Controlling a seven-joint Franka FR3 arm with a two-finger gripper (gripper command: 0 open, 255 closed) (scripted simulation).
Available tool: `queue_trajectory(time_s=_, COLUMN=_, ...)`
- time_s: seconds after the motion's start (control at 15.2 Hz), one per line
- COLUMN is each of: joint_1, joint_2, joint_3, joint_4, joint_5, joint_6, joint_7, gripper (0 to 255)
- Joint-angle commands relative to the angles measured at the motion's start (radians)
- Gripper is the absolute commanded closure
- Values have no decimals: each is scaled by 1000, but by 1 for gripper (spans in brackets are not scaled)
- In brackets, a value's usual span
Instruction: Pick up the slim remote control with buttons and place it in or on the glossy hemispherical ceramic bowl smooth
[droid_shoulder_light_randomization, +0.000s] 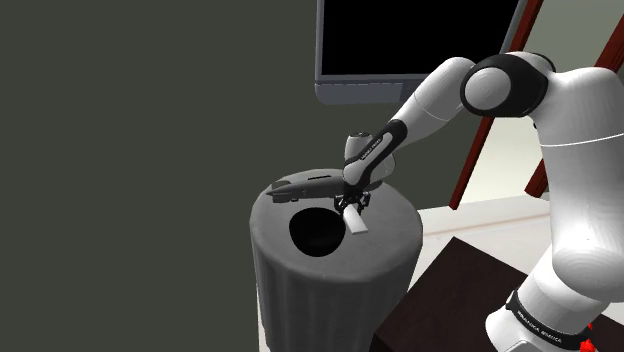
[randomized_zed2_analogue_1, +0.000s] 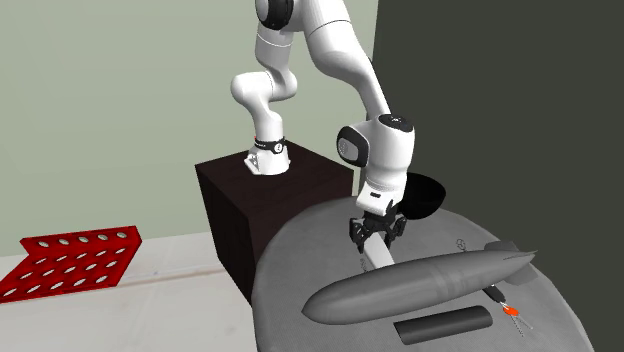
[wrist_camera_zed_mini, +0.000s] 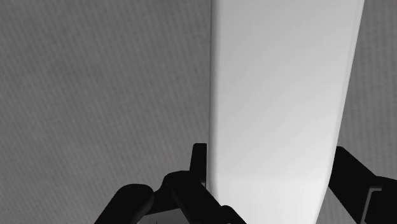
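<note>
A slim white remote is held tilted above the round grey table, beside a black bowl. My gripper points down onto it. In the wrist view the black fingers press against both long sides of the remote, so my gripper is shut on it. From the second exterior view, the gripper stands over the middle of the remote, and the bowl is just behind the hand, partly hidden by it.
A grey submarine-shaped model lies close to the remote, with a dark flat bar and a small red item beyond it. The dark stand box adjoins the table. A red perforated crate sits on the floor.
</note>
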Motion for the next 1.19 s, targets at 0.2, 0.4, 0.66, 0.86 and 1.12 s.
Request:
queue_trajectory(time_s=0.2, joint_1=0, joint_2=0, joint_3=0, joint_4=0, joint_5=0, joint_6=0, joint_7=0, gripper=255)
queue_trajectory(time_s=0.4, joint_1=0, joint_2=0, joint_3=0, joint_4=0, joint_5=0, joint_6=0, joint_7=0, gripper=255)
queue_trajectory(time_s=0.66, joint_1=0, joint_2=-47, joint_3=0, joint_4=-9, joint_5=0, joint_6=-38, joint_7=0, gripper=255)
queue_trajectory(time_s=0.86, joint_1=0, joint_2=-81, joint_3=0, joint_4=-13, joint_5=0, joint_6=-68, joint_7=0, gripper=255)
queue_trajectory(time_s=1.12, joint_1=0, joint_2=-125, joint_3=0, joint_4=-16, joint_5=1, joint_6=-109, joint_7=-1, gripper=255)
